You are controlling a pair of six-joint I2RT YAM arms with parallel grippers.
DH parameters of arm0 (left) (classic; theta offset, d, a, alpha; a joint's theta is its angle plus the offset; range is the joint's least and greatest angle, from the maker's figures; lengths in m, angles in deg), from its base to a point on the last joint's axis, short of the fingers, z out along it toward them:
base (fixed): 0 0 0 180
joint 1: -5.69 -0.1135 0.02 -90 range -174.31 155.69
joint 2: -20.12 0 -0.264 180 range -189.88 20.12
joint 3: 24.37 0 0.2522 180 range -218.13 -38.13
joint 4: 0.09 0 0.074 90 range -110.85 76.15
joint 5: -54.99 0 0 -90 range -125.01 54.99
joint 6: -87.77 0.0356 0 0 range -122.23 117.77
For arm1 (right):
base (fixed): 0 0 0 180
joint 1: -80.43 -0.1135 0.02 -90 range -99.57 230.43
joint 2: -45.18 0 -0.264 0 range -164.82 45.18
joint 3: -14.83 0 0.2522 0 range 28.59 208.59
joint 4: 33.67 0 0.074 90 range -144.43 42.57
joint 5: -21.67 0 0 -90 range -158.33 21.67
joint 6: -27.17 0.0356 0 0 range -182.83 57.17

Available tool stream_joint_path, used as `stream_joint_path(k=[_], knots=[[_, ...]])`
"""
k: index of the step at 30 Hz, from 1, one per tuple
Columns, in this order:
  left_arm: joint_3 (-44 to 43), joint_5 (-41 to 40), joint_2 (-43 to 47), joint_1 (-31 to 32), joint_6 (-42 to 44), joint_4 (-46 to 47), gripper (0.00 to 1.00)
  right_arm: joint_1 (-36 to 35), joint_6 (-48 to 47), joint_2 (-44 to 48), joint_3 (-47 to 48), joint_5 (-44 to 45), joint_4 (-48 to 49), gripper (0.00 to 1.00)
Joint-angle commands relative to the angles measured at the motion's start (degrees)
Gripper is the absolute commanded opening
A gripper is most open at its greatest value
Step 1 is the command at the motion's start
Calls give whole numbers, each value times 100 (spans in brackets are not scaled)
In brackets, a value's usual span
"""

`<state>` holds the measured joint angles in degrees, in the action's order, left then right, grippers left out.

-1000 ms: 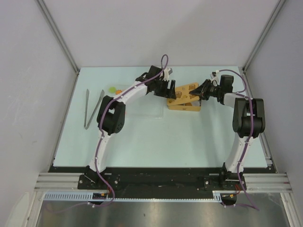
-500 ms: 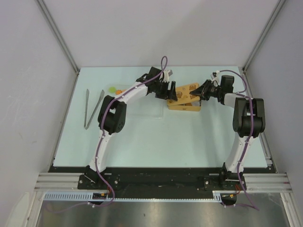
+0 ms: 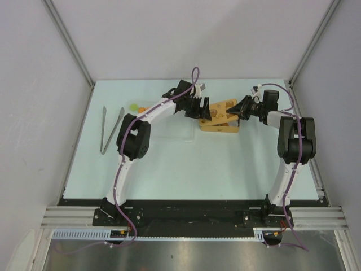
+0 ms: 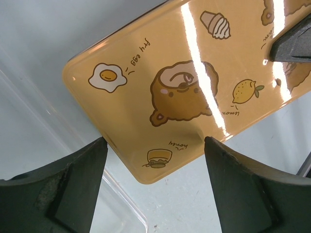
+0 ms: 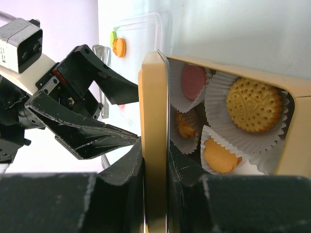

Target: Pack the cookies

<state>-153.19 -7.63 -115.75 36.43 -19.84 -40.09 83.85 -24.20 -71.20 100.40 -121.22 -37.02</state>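
Barely shifted, upper centre: left gripper [image 4: 155, 145], spread wide, empty, before lid [image 4: 184, 92]. Clamped on lid edge: right gripper [image 5: 155, 165]. Inside tin [image 5: 290, 145]: cookies [image 5: 254, 104].

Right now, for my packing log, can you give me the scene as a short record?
box: open, on table
lid: raised on edge, clamped by right fingers
left fingers: open, facing lid's printed side
cookies in box: several, in white paper cups
loose cookies: orange and green, on clear tray
tongs: lying at table's left
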Motion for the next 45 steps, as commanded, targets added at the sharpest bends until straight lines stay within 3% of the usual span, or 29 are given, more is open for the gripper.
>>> stream_joint_path(k=[1,21,45], knots=[[-244,119,96,46,-138,-21,85,80,-418,-52,114,498,-189,13],[-464,5,175,134,-103,-197,85,176,-760,45,114,762,-540,20],[-649,-48,96,151,-33,-250,86,176,-1007,150,114,1087,-848,41]])
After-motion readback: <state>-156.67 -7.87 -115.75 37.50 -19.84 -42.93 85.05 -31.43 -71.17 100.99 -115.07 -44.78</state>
